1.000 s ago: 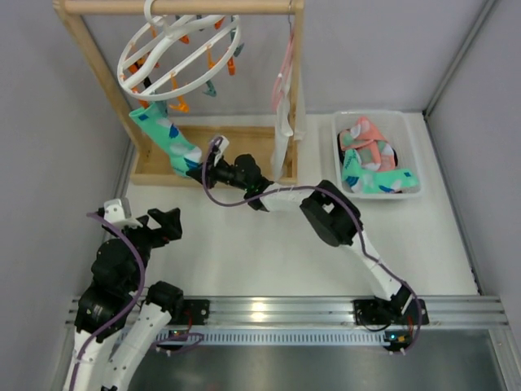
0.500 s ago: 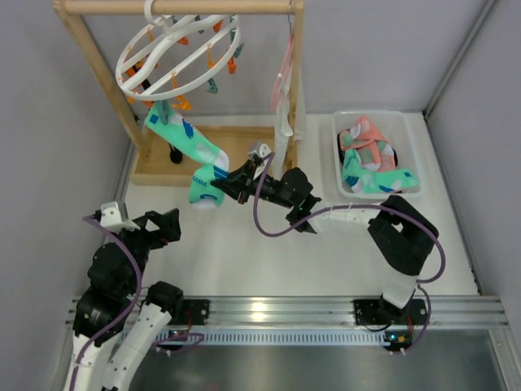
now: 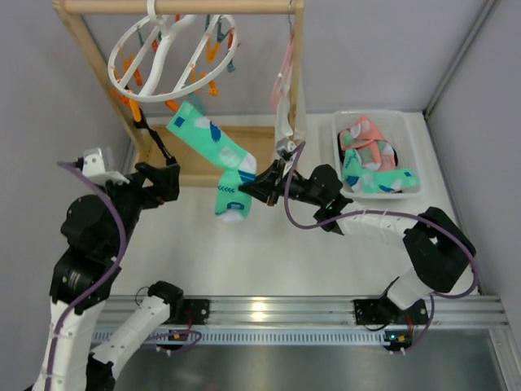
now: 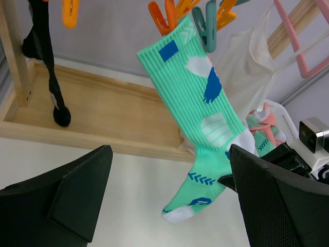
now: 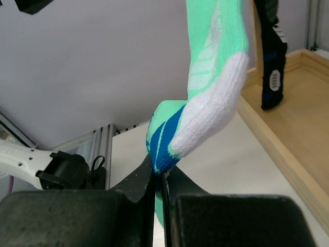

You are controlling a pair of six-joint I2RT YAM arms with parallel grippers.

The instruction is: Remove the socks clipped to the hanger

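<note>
The white ring hanger [image 3: 171, 53] hangs tilted from the wooden rail, with orange and teal clips. A mint-teal sock [image 3: 213, 147] stretches from a teal clip [image 4: 205, 25] down to the right; it also shows in the left wrist view [image 4: 205, 113] and the right wrist view [image 5: 216, 67]. My right gripper [image 3: 254, 183] is shut on the sock near its heel [image 5: 159, 177]. A black sock [image 3: 159, 143] with blue and white marks hangs from the hanger's left side [image 4: 49, 67] [image 5: 272, 51]. My left gripper [image 3: 165, 181] is open and empty, facing the mint sock [image 4: 169, 206].
The wooden rack frame [image 3: 102, 77] has a tray base [image 3: 203, 159] behind the socks. A long white cloth on a pink hanger [image 3: 284, 90] hangs at its right post. A white bin [image 3: 411, 122] at the right holds salmon-pink [image 3: 366, 134] and mint socks [image 3: 378, 181].
My right gripper has drawn the mint sock to the right and away from the rack, stretching it and tilting the hanger. My left arm has risen and moved toward the rack.
</note>
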